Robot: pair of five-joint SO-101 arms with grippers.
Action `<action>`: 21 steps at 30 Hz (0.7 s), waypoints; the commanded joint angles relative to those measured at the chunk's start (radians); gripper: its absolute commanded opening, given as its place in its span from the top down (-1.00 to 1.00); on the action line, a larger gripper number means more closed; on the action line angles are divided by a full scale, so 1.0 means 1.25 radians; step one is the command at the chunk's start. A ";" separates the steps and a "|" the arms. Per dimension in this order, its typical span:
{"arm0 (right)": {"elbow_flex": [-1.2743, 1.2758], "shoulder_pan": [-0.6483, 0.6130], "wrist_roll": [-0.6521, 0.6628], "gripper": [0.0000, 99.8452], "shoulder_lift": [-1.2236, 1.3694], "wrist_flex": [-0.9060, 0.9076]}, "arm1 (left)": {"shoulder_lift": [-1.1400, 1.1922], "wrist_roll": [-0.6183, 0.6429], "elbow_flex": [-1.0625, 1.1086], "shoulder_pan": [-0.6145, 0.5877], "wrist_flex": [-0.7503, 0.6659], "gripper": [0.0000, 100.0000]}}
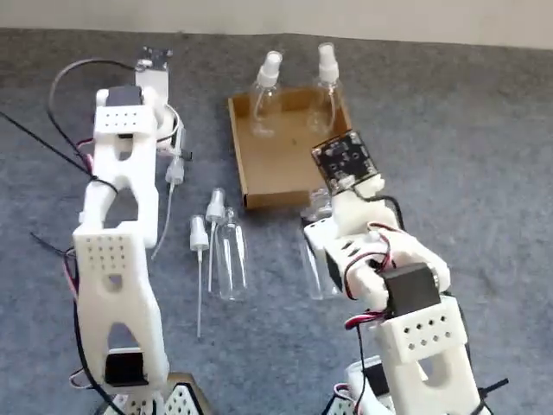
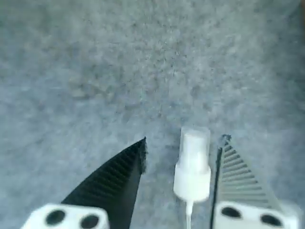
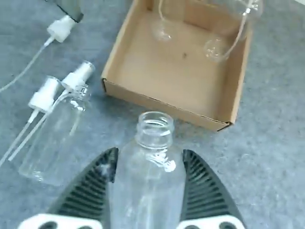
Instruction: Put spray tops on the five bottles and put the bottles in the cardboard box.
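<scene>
Hazards. The shallow brown cardboard box (image 1: pixel 276 201) has low walls, and the two capped clear bottles (image 1: pixel 263 99) standing in it look easy to topple when another bottle goes in. The clear, uncapped plastic bottle (image 3: pixel 150 191) is clamped between the jaws of the right gripper (image 3: pixel 150 157), just short of the box. Its smooth round wall could twist or slip in that grip. The jaws of the left gripper (image 2: pixel 183 140) stand apart around a white plastic spray top (image 2: pixel 193 167), with a gap on one side, so closing may nudge it aside. Its long thin tube looks likely to bend and miss the narrow neck.

Materials. The table is covered in grey napped carpet (image 1: pixel 484 130). The box is matte card. The bottles are glossy, rigid cylinders, and a third bottle (image 1: pixel 230 255) lies on the carpet. Two loose spray tops (image 1: pixel 199 232) lie just beside it. The gripper jaws are black and ribbed.
</scene>
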 commanded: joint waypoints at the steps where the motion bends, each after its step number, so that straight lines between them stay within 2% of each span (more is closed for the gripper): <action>1: -0.006 -0.018 -0.011 0.99 -0.019 0.010 | 0.132 0.010 -0.222 0.007 0.072 0.57; 3: -0.006 -0.018 -0.010 0.99 -0.019 0.010 | 0.188 0.010 -0.293 0.013 0.107 0.59; 8: -0.004 -0.017 -0.009 0.99 -0.020 0.010 | 0.287 0.009 -0.458 0.018 0.200 0.88; 14: -0.004 -0.013 -0.006 0.99 -0.021 0.010 | 0.301 0.009 -0.661 0.009 0.309 0.99; 17: -0.008 -0.014 -0.006 0.99 -0.021 0.004 | 0.251 0.009 -0.673 -0.012 0.311 0.99; 21: -0.006 -0.018 -0.010 0.99 -0.021 -0.047 | 0.114 0.012 -0.593 -0.025 0.313 0.99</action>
